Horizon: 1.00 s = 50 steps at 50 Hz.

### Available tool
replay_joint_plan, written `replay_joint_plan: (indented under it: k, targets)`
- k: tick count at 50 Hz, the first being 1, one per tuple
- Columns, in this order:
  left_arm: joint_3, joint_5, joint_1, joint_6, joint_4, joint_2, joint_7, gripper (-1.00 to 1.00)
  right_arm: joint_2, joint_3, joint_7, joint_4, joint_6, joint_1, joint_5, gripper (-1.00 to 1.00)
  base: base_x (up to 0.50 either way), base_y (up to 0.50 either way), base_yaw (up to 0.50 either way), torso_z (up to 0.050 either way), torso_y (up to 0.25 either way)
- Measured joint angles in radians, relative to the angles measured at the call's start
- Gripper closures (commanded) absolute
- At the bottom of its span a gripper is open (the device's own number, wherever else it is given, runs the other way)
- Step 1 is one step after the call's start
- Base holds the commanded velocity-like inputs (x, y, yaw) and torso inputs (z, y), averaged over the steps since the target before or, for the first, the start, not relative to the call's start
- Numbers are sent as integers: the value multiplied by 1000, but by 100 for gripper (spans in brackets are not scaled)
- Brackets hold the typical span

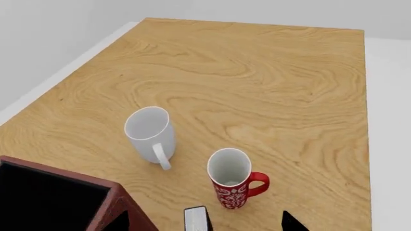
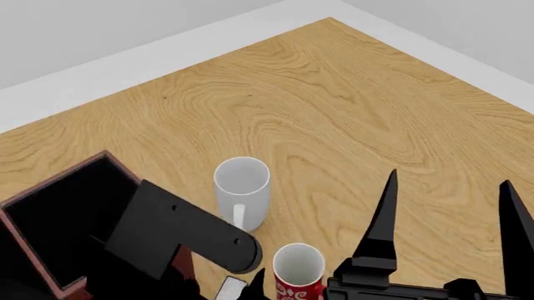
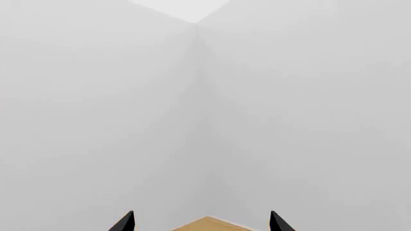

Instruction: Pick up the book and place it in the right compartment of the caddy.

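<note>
Two mugs stand on the wooden worktop (image 2: 351, 106): a white mug (image 2: 242, 190) and, nearer to me, a red patterned mug (image 2: 297, 274). My right pincer (image 2: 451, 206) is raised above the worktop with its two black fingers spread wide and nothing between them. My left pincer (image 1: 247, 222) shows only at the frame edge (a white-edged thing, perhaps the book (image 1: 196, 219), is beside one dark tip), so I cannot tell its state. The reddish-brown caddy (image 2: 50, 187) with black inside stands left of the mugs, and my left arm (image 2: 179, 228) partly covers it.
</note>
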Motion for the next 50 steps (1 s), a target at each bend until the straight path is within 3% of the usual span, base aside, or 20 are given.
replay_joint_plan:
  k: [24, 50]
  targets:
    - [55, 119, 74, 6, -165, 2, 136, -100, 15, 60, 11, -11, -42, -49, 28, -100, 0, 0, 0, 0, 0]
    - [91, 226, 132, 51, -435, 63, 313, -100, 21, 45, 16, 3, -48, -40, 36, -100, 0, 0, 0, 0, 0]
